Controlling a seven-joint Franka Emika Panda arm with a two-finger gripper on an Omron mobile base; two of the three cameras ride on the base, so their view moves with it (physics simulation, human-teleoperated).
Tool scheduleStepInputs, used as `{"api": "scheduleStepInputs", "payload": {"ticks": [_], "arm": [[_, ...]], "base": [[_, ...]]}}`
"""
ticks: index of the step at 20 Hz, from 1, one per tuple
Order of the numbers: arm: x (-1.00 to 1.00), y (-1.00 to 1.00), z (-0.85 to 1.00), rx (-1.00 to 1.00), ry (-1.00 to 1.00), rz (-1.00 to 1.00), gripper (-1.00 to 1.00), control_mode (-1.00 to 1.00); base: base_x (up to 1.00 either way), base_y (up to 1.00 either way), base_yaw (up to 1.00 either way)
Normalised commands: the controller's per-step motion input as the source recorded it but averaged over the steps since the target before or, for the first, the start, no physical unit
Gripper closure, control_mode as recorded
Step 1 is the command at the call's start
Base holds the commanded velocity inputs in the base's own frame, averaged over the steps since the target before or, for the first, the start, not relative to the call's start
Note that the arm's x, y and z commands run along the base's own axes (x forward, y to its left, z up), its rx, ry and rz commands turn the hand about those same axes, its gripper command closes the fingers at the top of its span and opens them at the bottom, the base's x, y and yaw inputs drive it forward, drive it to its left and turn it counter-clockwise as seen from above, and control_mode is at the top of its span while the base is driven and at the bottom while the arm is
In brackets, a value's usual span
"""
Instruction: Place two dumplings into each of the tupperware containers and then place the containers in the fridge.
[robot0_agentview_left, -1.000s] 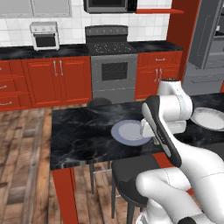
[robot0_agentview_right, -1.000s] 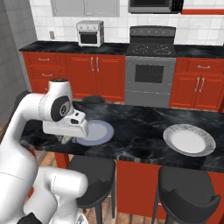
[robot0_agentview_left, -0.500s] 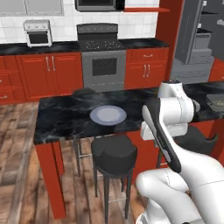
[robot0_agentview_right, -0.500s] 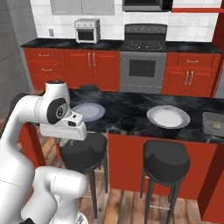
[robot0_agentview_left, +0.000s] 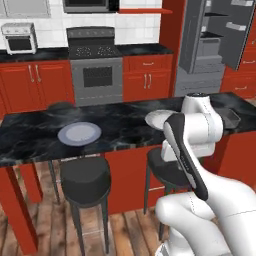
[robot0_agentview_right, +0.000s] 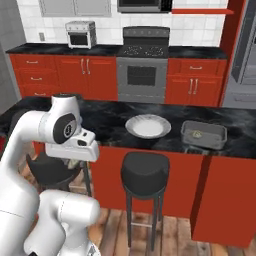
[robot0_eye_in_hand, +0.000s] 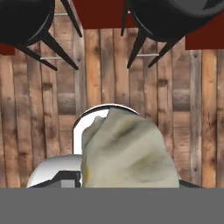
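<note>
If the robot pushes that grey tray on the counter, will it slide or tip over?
Probably slide. The tupperware container looks shallow and wide with a flat bottom, so tipping seems unlikely. The dark counter looks smooth and glossy, so it may skid easily. The small dumpling inside adds little weight and might shift about.

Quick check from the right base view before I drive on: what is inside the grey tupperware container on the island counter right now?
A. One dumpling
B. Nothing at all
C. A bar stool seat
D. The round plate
A: in the right base view the grey tupperware container on the island counter holds one small pale dumpling, while the round plate lies apart to its left.
</note>
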Motion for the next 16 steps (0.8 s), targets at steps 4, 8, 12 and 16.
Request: {"api": "scheduleStepInputs", "payload": {"ticks": [4, 8, 12, 16], "arm": [[0.0, 0.0, 0.0, 0.0, 0.0, 0.0, 1.0, 1.0], [0.0, 0.0, 0.0, 0.0, 0.0, 0.0, 1.0, 1.0], [0.0, 0.0, 0.0, 0.0, 0.0, 0.0, 1.0, 1.0], [0.0, 0.0, 0.0, 0.0, 0.0, 0.0, 1.0, 1.0]], "base": [[0.02, -0.89, -0.01], [0.03, -0.78, 0.0], [0.16, -0.88, 0.0], [0.38, -0.88, 0.0]]}}
